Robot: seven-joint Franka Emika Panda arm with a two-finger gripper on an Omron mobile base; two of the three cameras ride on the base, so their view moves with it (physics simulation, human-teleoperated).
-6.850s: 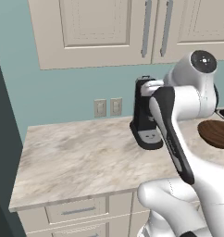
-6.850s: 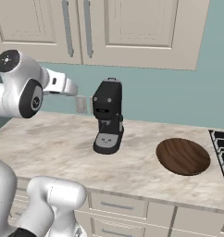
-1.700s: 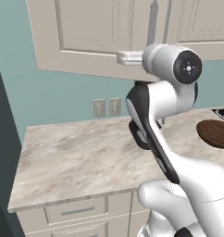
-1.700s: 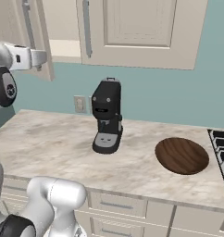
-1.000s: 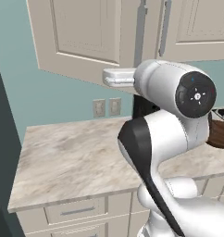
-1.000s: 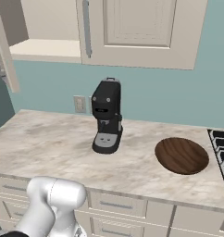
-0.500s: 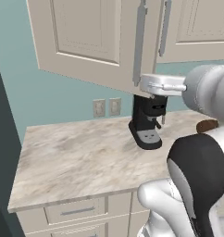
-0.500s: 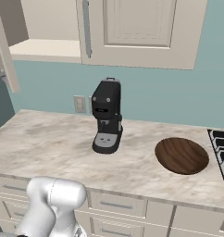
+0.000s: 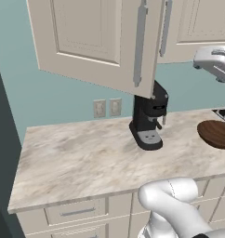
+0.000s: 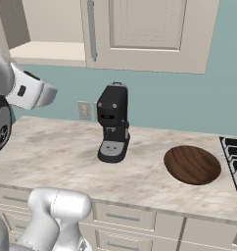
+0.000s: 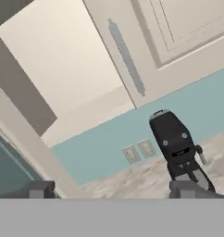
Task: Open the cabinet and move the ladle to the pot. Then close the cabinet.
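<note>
Fingers point(image 11: 42, 189) of our gripper point(image 11: 114, 190) stand wide apart at the bottom of the hand view and hold nothing; between the two dark tips we see the teal wall and the far edge of the worktop. We find the beige wall cabinet with recessed-panel doors point(image 9: 98, 39) above the marbled beige stone worktop point(image 9: 86, 158). Its left door is swung open toward us in the left base view, with its long vertical grey metal bar handle point(image 9: 141, 44) on the free edge. In the right base view we see the open compartment and its pale bare shelf point(image 10: 47, 51), beside the closed right door point(image 10: 150, 32). We note a black espresso machine point(image 10: 113, 128) standing upright on the worktop below the cabinet, near the back wall with its twin beige outlet plates point(image 9: 107, 108). A round dark brown wooden board point(image 10: 192, 164) lies flat on the worktop, well apart from the machine.
</note>
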